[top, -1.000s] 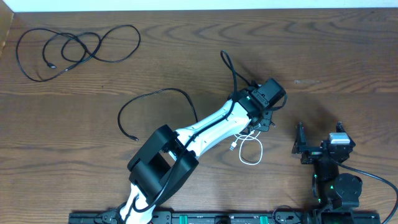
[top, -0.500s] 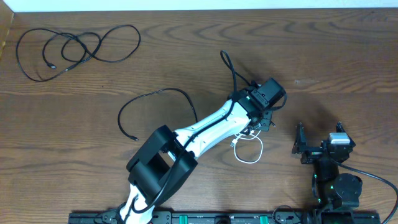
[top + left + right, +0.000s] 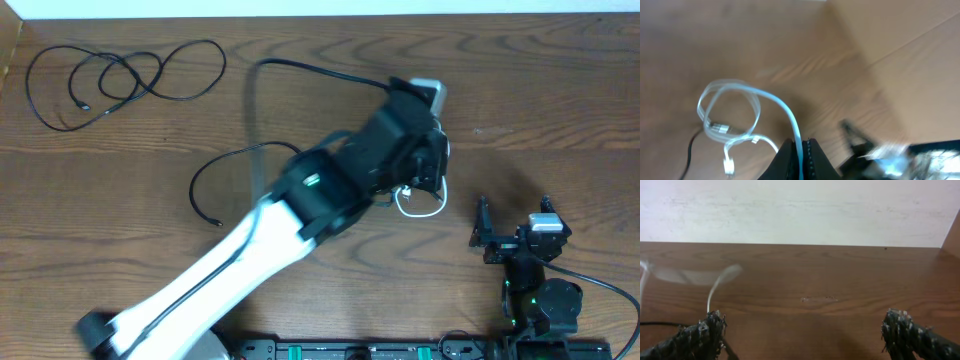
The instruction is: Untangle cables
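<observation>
My left gripper (image 3: 799,150) is shut on the white cable (image 3: 747,107), which hangs from it in loops above the table; in the overhead view the gripper (image 3: 428,165) is at mid-right with the white cable (image 3: 420,205) dangling below it. One black cable (image 3: 225,165) curves under the left arm, its plug at the lower left. The other black cable (image 3: 120,80) lies coiled at the far left. My right gripper (image 3: 802,335) is open and empty over bare wood, at the lower right in the overhead view (image 3: 483,232).
The table's back edge meets a white wall (image 3: 800,210). A thick black cord (image 3: 600,280) runs from the right gripper. A black rail (image 3: 380,350) lines the front edge.
My left arm has swung up and to the right, lifting the white cable off the table; it blurs with motion. The right arm has not moved.
</observation>
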Action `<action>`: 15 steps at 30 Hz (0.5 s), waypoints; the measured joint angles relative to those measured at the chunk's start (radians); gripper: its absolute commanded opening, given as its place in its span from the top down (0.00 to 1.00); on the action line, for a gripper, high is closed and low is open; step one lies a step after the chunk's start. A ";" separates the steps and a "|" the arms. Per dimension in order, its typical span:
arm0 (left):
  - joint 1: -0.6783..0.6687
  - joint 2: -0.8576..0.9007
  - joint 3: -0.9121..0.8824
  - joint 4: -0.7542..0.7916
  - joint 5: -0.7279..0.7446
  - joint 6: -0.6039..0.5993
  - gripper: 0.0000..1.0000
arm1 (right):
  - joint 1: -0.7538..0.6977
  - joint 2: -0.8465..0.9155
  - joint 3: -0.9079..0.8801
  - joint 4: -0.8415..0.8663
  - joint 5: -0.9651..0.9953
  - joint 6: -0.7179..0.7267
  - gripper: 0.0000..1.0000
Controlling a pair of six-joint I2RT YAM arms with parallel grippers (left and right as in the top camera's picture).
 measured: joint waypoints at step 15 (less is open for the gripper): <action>0.217 -0.403 0.008 0.101 -0.088 0.014 0.93 | 0.000 0.000 0.000 0.000 0.000 0.000 0.01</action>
